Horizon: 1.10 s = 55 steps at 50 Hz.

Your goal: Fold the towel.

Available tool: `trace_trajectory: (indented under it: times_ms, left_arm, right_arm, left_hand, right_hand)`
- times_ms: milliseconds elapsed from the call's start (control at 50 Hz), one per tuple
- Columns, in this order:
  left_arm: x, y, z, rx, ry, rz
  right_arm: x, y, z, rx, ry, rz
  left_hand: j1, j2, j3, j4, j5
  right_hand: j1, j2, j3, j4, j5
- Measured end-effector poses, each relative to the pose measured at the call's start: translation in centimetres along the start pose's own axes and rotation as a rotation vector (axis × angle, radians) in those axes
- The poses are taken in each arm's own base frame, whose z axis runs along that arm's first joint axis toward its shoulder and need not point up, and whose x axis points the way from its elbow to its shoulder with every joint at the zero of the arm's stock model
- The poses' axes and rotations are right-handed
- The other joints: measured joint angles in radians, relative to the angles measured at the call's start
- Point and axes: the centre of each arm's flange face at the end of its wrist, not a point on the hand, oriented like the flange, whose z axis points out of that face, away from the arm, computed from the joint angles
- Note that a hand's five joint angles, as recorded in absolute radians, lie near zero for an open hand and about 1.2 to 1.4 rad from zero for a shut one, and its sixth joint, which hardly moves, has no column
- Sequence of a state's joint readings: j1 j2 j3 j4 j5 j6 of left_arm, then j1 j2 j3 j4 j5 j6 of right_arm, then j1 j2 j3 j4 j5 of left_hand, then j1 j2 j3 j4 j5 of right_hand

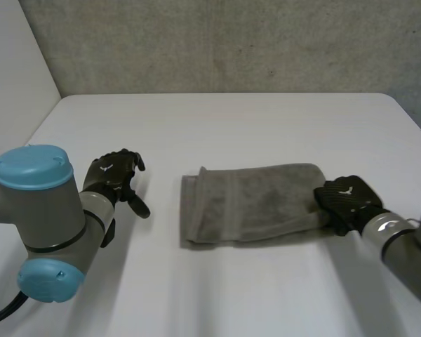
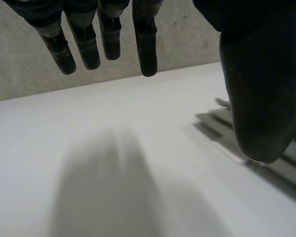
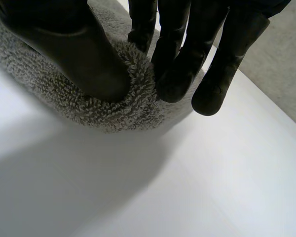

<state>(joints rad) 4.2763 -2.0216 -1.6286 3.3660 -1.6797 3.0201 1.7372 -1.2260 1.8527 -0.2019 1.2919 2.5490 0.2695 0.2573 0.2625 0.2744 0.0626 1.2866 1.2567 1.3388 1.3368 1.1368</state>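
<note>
head: high behind arms, looking down at table | wrists: near, low | shared: towel

One towel lies on one white table. It is a single grey piece, doubled over in layers, about midway between the table's left and right edges. There are two robot hands. The left robot hand is near the left edge, fingers relaxed and apart from the towel. The right robot hand pinches the towel's right end between thumb and fingers. Two arms carry them, the left arm and the right arm.
</note>
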Motion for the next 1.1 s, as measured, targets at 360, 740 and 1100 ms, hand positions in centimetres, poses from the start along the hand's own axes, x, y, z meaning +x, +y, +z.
trace_trajectory:
  times_ms: [360, 740, 1100]
  left_arm:
    - [0.4, -2.3, 0.2, 0.074, 0.015, -0.007]
    - [2.2, -5.3, 0.2, 0.173, 0.068, -0.041]
    - [7.0, -0.1, -0.5, 0.011, 0.282, -0.144]
  right_arm:
    - [-5.2, -9.7, -2.5, 0.265, -0.129, -0.157]
    - [-18.2, -8.6, -3.9, 0.274, -0.345, -0.208]
    - [-8.9, -11.0, -2.2, 0.273, -0.106, 0.088]
  left_hand:
    - [0.0, 0.0, 0.0, 0.0, 0.0]
    - [0.0, 0.0, 0.0, 0.0, 0.0]
    - [0.0, 0.0, 0.0, 0.0, 0.0]
  right_hand:
    - [0.009, 0.014, 0.003, 0.0, 0.0]
    - [-0.841, -0.817, -0.87, -0.87, -0.884]
    - [-0.923, -0.891, -0.989, -1.0, -1.006]
